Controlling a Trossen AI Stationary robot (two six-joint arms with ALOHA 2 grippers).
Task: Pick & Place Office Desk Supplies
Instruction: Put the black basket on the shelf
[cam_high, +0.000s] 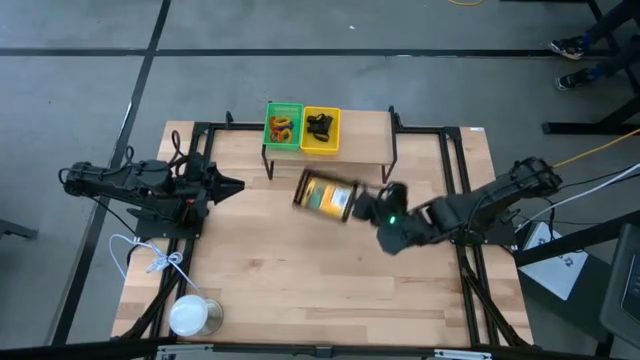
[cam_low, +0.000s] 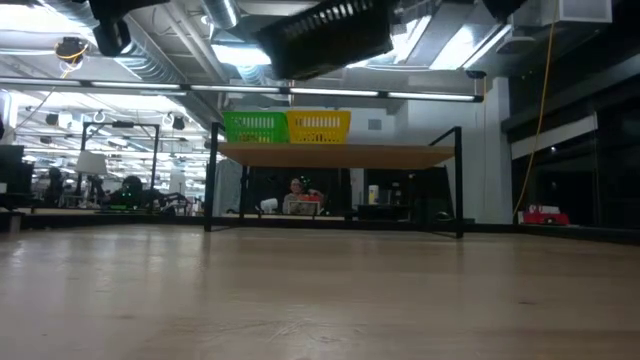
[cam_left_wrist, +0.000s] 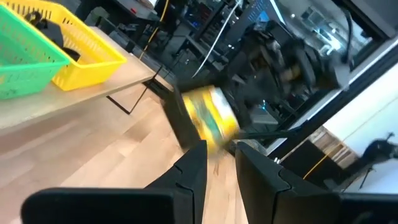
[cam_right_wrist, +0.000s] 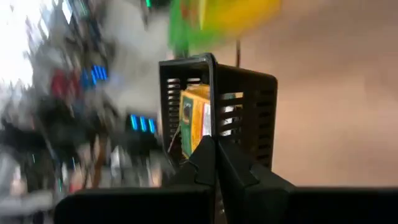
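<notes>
Right gripper (cam_high: 368, 207) clamped on mesh tray (cam_high: 326, 195) wall, boxes (cam_right_wrist: 194, 118) inside, lifted mid-worktop (cam_high: 300, 280). Left gripper (cam_high: 236, 185) at left, fingers slightly parted, empty.

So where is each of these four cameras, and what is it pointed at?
High: overhead, looking down; both arms show.
Low: table height, facing the shelf; black tray above.
Left wrist: behind the left claw, facing that tray.
Right wrist: behind the right claw, shut on the tray.
All share the tray.
</notes>
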